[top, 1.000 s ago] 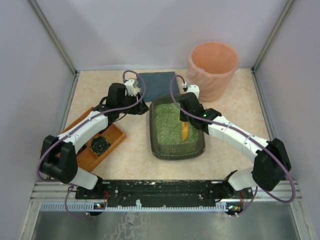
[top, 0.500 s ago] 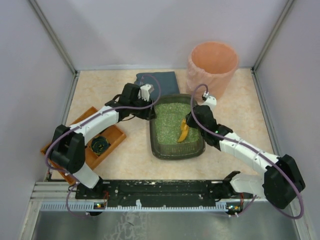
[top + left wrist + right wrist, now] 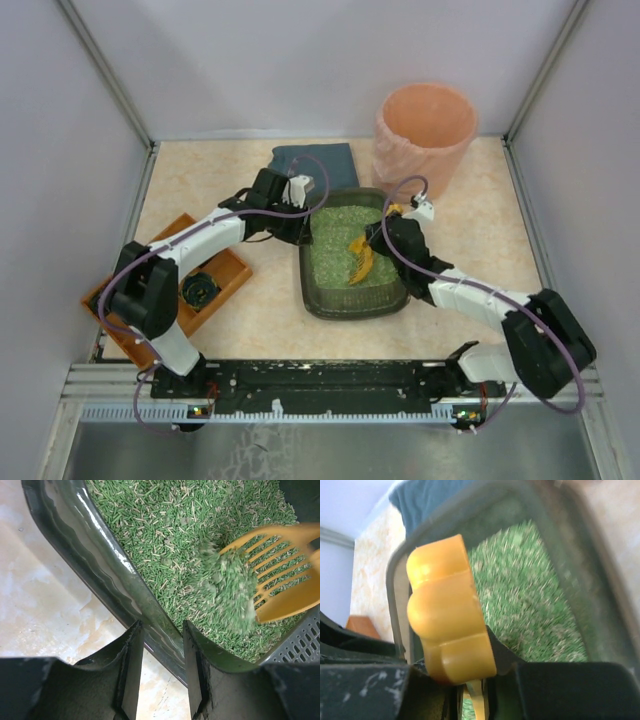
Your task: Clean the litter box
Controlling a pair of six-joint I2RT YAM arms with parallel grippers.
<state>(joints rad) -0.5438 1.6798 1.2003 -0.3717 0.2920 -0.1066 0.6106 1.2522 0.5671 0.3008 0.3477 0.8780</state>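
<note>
The litter box (image 3: 352, 306), a dark grey-green tray of green litter, sits mid-table. My left gripper (image 3: 299, 226) is at its left rim; in the left wrist view the fingers (image 3: 160, 630) straddle the rim (image 3: 107, 562), one outside and one inside, closed on it. My right gripper (image 3: 386, 236) is over the box's right side, shut on the handle (image 3: 445, 625) of a yellow-orange slotted scoop (image 3: 360, 260). Litter spills off the scoop's tines (image 3: 285, 580) onto the litter bed.
A tall peach round bin (image 3: 425, 125) stands at the back right. A blue-grey cloth (image 3: 315, 162) lies behind the box. An orange-brown wooden tray (image 3: 225, 272) with a dark round item (image 3: 200, 290) sits on the left. Enclosure walls surround the table.
My left gripper moved from beside the box's back left corner to its left rim and settled there. My right gripper lowered a little and turned, tilting the scoop.
</note>
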